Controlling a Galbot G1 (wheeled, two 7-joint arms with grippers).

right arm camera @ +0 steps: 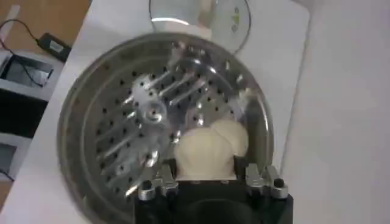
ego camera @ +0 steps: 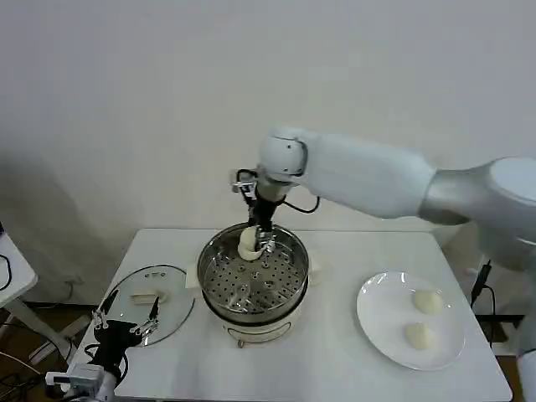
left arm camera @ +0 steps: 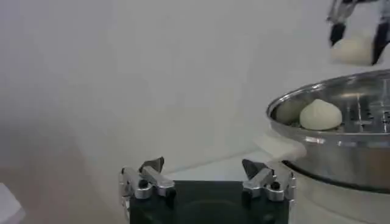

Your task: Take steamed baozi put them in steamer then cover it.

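Gripped baozi (right arm camera: 204,152) is partly masked by the right end effector (right arm camera: 206,176), pinched between its fingers above the steamer (ego camera: 254,276) tray. A second bun (left arm camera: 321,114) is seen inside, two on the plate (ego camera: 381,322). Left end effector (left arm camera: 207,179) is held spread.

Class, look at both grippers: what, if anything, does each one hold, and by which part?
The right gripper holds a baozi by its two sides, above the steamer. The left gripper is open and holds nothing.
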